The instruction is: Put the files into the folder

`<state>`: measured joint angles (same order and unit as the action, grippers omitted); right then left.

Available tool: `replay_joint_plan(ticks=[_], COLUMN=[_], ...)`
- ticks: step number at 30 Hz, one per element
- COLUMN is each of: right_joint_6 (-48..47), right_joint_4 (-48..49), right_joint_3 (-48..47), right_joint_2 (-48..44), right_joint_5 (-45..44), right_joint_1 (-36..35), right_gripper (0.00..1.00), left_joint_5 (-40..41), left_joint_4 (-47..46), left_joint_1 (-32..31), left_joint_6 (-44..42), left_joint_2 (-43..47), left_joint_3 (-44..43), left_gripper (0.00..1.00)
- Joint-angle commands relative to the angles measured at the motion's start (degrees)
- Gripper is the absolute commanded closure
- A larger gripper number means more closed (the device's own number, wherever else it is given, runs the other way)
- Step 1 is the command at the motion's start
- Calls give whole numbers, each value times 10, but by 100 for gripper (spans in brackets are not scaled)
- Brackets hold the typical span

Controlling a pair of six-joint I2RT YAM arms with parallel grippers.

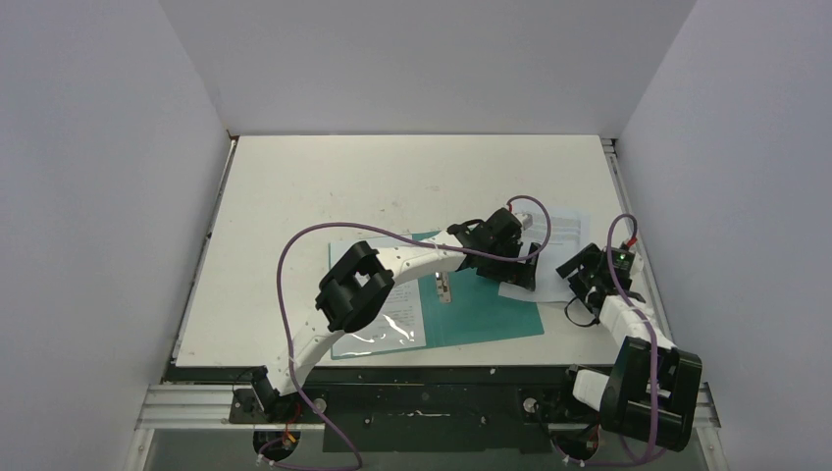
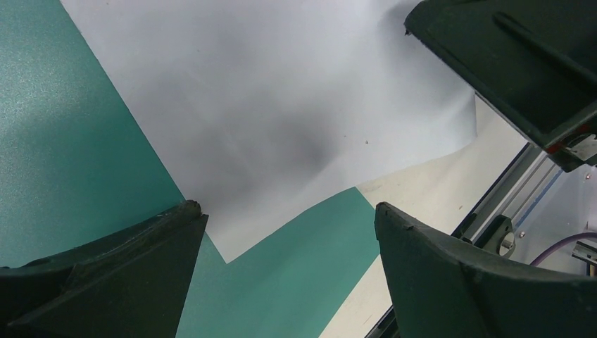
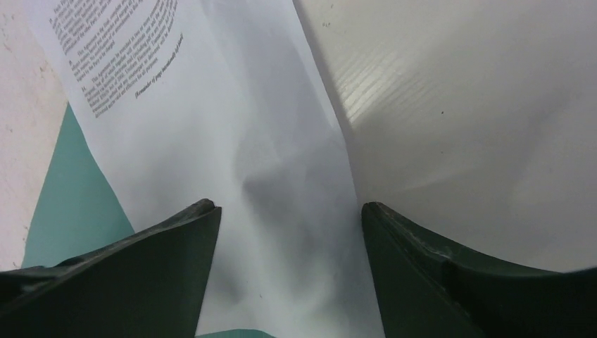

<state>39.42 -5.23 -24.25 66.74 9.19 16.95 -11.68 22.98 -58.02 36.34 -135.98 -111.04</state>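
The teal folder [image 1: 486,316] lies open and flat near the table's front edge. A glossy sleeve with a printed sheet [image 1: 392,319] covers its left half. More white sheets [image 1: 561,228] lie at the right, overlapping the folder's right edge. My left gripper [image 1: 518,273] is open just above that overlap. Its wrist view shows a blank sheet [image 2: 281,105] on the folder [image 2: 63,141] between the open left gripper [image 2: 287,211]. My right gripper [image 1: 581,273] is open over the sheets. Its wrist view shows a printed sheet [image 3: 211,105] and a folder corner [image 3: 70,190] under the open right gripper [image 3: 286,205].
The right gripper's body [image 2: 521,63] hangs close to the left gripper. The table's right rail [image 1: 618,186] runs just past the sheets. White walls enclose the table on three sides. Bare table top lies past the printed sheet's right edge.
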Motion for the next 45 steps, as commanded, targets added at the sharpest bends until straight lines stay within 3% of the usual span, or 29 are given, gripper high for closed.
replay_joint_plan(ticks=[1, 7, 16, 33, 45], right_joint_6=[-6, -5, 2, 29, 82], right_joint_4=[-9, -33, -63, -50, 12], right_joint_3=[6, -10, -46, -149, -239], right_joint_2=[-19, -52, -94, -171, -190], right_joint_5=[21, 21, 33, 159, 165], right_joint_1=[5, 5, 5, -14, -187], right_gripper=[31, 63, 82, 86, 86], left_joint_5=[-8, -15, -8, -46, -109], left_joint_4=[29, 15, 3, -105, -275], left_joint_1=[-1, 0, 10, 110, 202], left_joint_6=[-9, -8, -8, 48, 160], left_joint_2=[-25, 0, 84, 350, 541], left_joint_3=[4, 17, 52, 252, 453], left_gripper=[9, 9, 9, 6, 4])
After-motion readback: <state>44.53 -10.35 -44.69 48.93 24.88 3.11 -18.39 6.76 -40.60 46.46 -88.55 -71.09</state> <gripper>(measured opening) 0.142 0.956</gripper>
